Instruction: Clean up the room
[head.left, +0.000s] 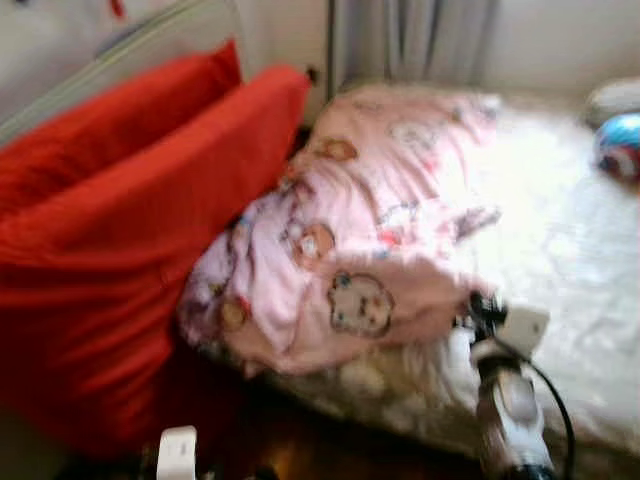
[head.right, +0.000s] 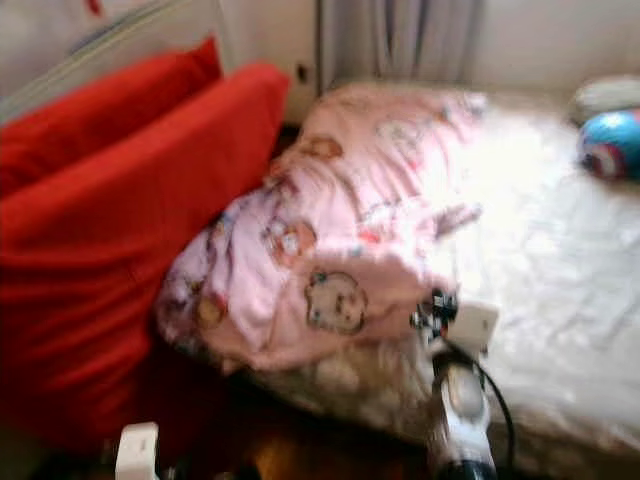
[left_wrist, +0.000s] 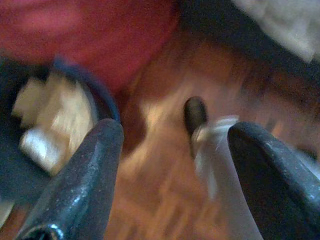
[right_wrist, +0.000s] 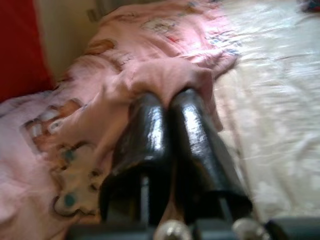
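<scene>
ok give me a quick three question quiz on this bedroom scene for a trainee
1. True or false: the right gripper is shut on a fold of the pink cartoon-print blanket.
2. What stands beside the bed on the robot's left? A) red cushions B) a green chair C) a wooden desk
3. Fill in: the left gripper hangs low over the wooden floor with its fingers ____.

Key: 1 true: the black fingers are pressed together with pink cloth bunched at their tips. 2 A. 3 open.
</scene>
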